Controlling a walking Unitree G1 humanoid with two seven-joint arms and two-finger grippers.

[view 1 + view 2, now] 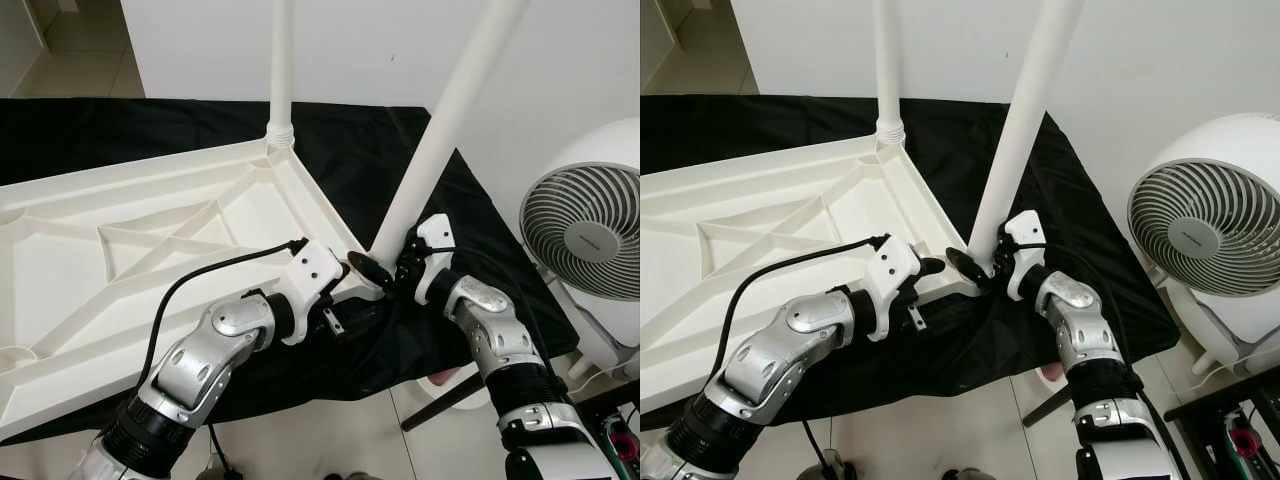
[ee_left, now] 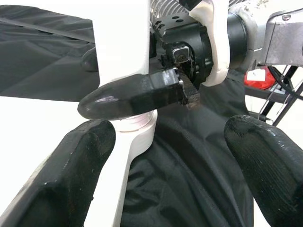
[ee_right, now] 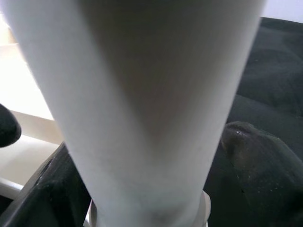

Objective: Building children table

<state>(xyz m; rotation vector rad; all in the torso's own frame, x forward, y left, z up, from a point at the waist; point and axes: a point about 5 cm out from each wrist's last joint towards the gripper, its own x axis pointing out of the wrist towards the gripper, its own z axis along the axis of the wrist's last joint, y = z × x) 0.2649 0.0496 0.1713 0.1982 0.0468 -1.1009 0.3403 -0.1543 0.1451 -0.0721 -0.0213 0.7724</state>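
Observation:
A white plastic table top (image 1: 120, 200) lies upside down on a black cloth. One white leg (image 1: 281, 70) stands upright in the far corner socket. A second leg (image 1: 440, 120) leans to the right from the near right corner socket. My right gripper (image 1: 385, 268) is shut on the base of this leaning leg, and its two black fingers (image 3: 258, 161) press on either side of the tube (image 3: 142, 94). My left gripper (image 2: 165, 161) is open just below the same corner, fingers (image 2: 71, 165) spread wide, with the socket between them but not pinched.
The black cloth (image 1: 380, 150) hangs over the front edge of the surface below my arms. A white fan (image 1: 590, 230) stands on the floor to the right, close to my right arm. A white wall rises behind the legs.

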